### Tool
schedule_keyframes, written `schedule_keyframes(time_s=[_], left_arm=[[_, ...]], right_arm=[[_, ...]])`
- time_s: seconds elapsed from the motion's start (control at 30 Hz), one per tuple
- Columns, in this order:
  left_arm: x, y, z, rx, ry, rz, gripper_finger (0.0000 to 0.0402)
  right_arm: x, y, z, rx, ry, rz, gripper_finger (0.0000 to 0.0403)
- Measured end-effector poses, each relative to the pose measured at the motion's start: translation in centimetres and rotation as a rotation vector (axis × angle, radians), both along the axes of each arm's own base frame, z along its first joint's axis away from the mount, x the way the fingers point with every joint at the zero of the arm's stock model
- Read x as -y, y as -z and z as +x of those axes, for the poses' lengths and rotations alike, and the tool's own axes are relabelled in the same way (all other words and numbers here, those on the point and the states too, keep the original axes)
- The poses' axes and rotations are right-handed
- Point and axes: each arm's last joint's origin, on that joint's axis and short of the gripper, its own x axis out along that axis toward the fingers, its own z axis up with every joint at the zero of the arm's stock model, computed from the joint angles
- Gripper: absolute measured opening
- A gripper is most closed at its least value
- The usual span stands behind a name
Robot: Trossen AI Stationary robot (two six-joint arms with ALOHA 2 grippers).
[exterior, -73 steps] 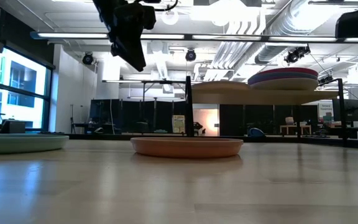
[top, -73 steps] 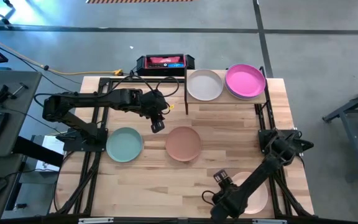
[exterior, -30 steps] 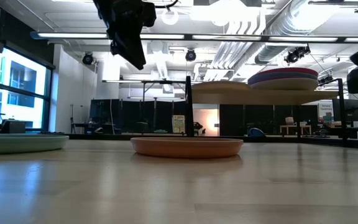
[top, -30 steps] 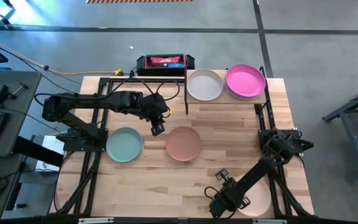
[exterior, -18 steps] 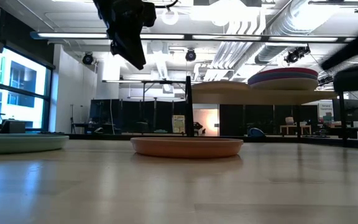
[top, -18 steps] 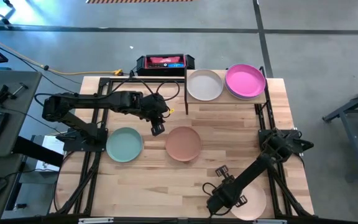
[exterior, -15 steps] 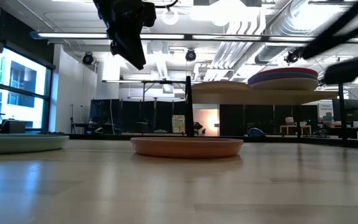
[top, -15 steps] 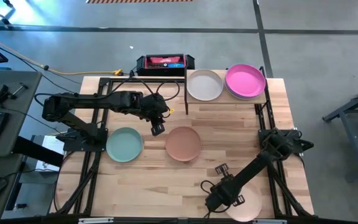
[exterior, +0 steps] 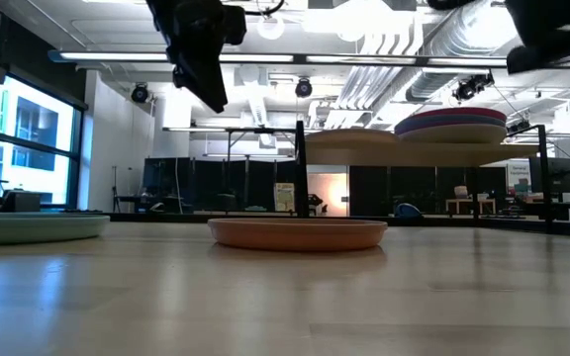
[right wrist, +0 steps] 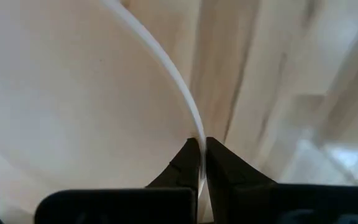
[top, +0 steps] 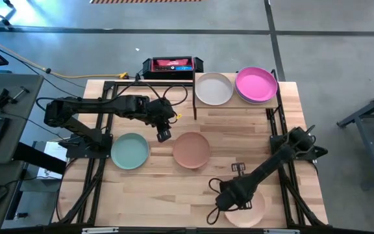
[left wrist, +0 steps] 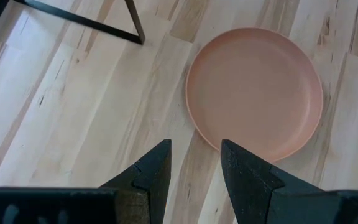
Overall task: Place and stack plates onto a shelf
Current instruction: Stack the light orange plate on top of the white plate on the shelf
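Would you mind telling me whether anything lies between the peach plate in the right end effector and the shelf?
The right end effector grips the peach plate at the near edge. The terracotta plate lies on the table towards the shelf, slightly left of a straight path; otherwise nothing visible.

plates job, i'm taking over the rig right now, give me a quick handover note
Right end effector: shut on the rim of the peach plate, near the table's front edge.
Left end effector: open, empty, hovering beside the terracotta plate.
On the shelf: cream plate; pink plate topping a stack, purple edge showing beneath.
On the table: mint plate, terracotta plate.
Done: several plates are shelved.
Left: shelve the peach plate, then terracotta and mint.
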Motion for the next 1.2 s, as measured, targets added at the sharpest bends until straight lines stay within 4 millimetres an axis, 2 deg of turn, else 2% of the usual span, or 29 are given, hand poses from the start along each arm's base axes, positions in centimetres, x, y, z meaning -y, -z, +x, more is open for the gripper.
schedule_keyframes(time_s=[0.2, 0.5, 0.83, 1.2], left_arm=[[0.0, 0.1, -0.2, -0.028, 0.000, -0.003, 0.0129], [0.0, 0.2, -0.4, -0.057, 0.018, 0.013, 0.0129], [0.0, 0.2, -0.4, -0.056, 0.018, 0.014, 0.0129], [0.0, 0.2, -0.4, -0.055, 0.018, 0.016, 0.0129]], right_arm=[[1.6, -2.6, -0.1, 0.092, 0.180, -0.011, 0.0001], [5.3, -8.3, -1.1, 0.325, 0.436, -0.007, 0.0000], [10.9, -13.4, -3.0, 0.516, 0.725, 0.020, 0.0000], [17.6, -16.9, -5.2, 0.673, 0.965, 0.032, 0.0000]])
